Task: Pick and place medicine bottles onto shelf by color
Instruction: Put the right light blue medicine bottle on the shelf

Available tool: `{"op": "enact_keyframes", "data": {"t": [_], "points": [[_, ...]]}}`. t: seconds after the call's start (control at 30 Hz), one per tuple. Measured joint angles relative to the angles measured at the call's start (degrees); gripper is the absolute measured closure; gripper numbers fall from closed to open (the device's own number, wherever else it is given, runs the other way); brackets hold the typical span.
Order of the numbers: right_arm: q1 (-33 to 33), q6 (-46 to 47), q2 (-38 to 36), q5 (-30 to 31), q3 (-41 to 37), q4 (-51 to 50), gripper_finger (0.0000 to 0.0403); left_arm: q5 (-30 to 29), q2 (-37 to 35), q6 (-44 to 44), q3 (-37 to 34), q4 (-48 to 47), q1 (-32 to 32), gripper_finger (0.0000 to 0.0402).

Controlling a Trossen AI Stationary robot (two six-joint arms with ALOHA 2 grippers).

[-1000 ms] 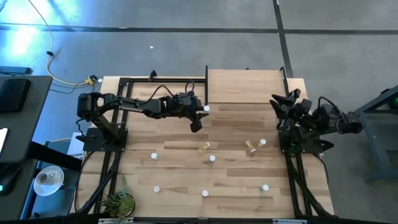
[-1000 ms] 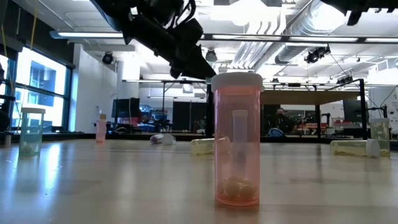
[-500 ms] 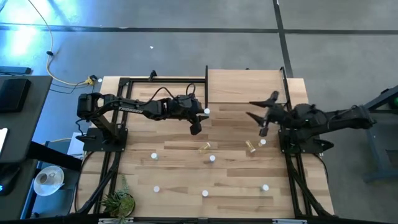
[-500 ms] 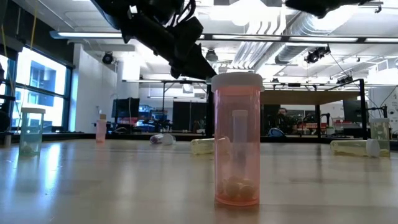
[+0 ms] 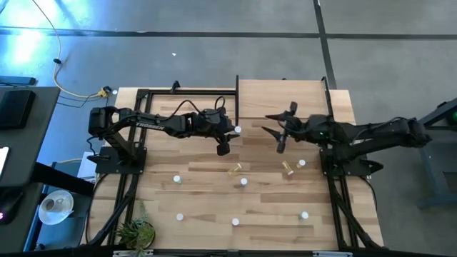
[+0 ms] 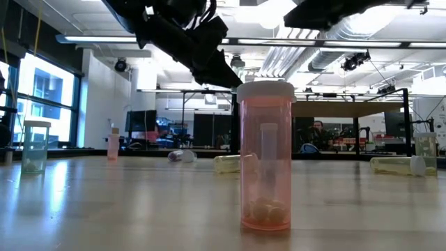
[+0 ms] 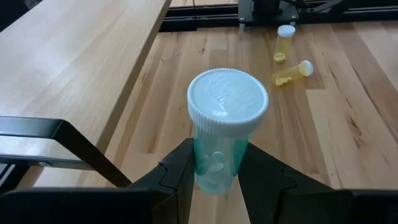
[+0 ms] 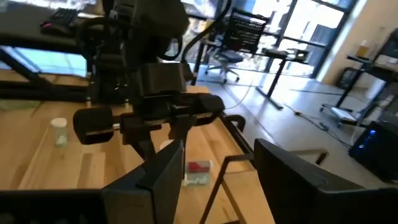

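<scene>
Plank tabletop in an open workshop with a grey floor, seen from above; the pale-wood shelf lies at the far edge, right of centre, bounded by thin black uprights.

Left: my left gripper hangs over the table just beside the shelf's left edge. Its fingers are closed on a green bottle, gripped low on the body, white cap up and standing upright between the pads. In the left wrist view the shelf board lies alongside and slightly ahead, with a black rail between me and it.

Centre: loose bottles stand or lie on the planks near the front half of the table. Two amber bottles are close together, one standing and one lying, and a red bottle stands upright nearest the low camera. None shows on the shelf in the overhead view.

Right: my right gripper reaches out over the shelf's front edge, jaws spread wide and holding nothing.

Step in hand, as I judge it: hand the green bottle from my left gripper to my right one. To do this well I should hold my left arm still, keep the bottle vertical, wait until the right jaws close on it, and only then release the left. My right arm should come in to the green bottle.
</scene>
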Motion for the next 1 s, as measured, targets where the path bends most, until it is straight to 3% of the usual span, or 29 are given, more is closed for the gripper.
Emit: {"op": "enact_keyframes", "data": {"t": [0.23, 0.47, 1.0], "points": [[-5.72, 0.24, 6.67, -9.61, 8.21, -8.32, 0.0215, 0.01, 0.00, 0.00, 0.00, -0.26, 0.00, 0.0303], [-8.68, 0.62, 13.50, -18.86, 10.93, -8.25, 0.0215, 0.02, 0.00, 0.00, -0.02, -2.05, 0.00, 0.0303], [-8.81, -0.91, 26.09, -19.44, 14.74, -2.07, 0.0215, -0.30, 0.00, 0.00, -0.02, 3.00, 0.00, 0.0303]]}}
